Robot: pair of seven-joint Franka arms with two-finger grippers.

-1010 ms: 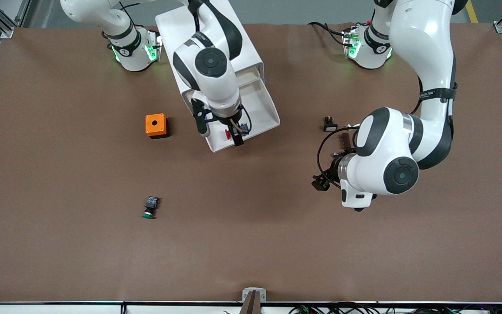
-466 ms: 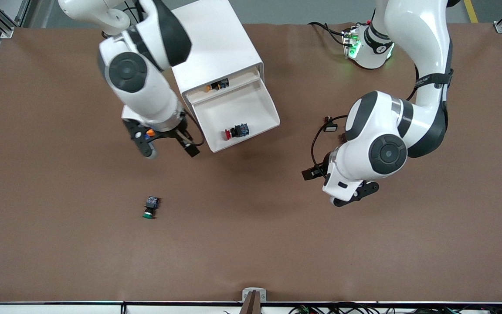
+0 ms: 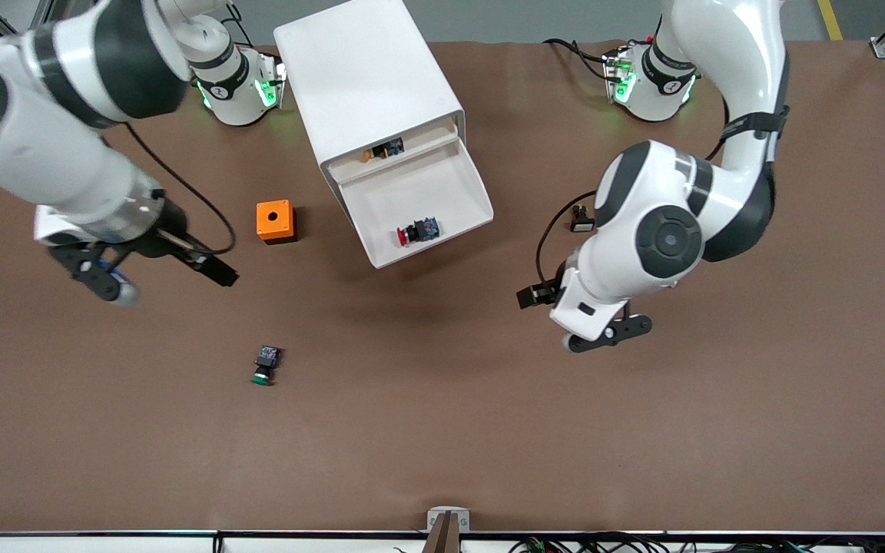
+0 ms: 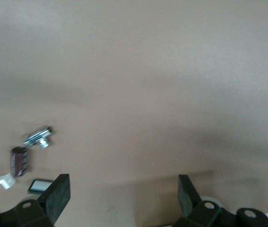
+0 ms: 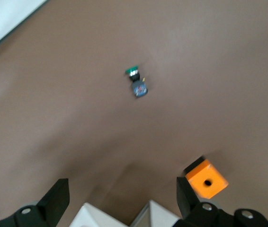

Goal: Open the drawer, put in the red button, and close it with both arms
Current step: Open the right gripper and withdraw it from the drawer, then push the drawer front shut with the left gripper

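Standing open from the white cabinet (image 3: 369,81), the drawer (image 3: 421,201) projects toward the front camera. The red button (image 3: 415,232) lies on its side inside the drawer, near the drawer's front edge, touching nothing else. The tier above shows a small orange-black part (image 3: 382,149).

The right gripper (image 3: 152,270) hangs over bare table toward the right arm's end, its fingers spread wide and empty. The orange box (image 3: 275,221) sits on the table between that gripper and the cabinet. The green-capped button (image 3: 264,365) lies nearer the front camera than the orange box, well apart from it.

The left gripper (image 3: 585,316) hangs over bare table toward the left arm's end, fingers spread and empty in the left wrist view. A small black connector (image 3: 582,221) lies on the table beside the left arm.
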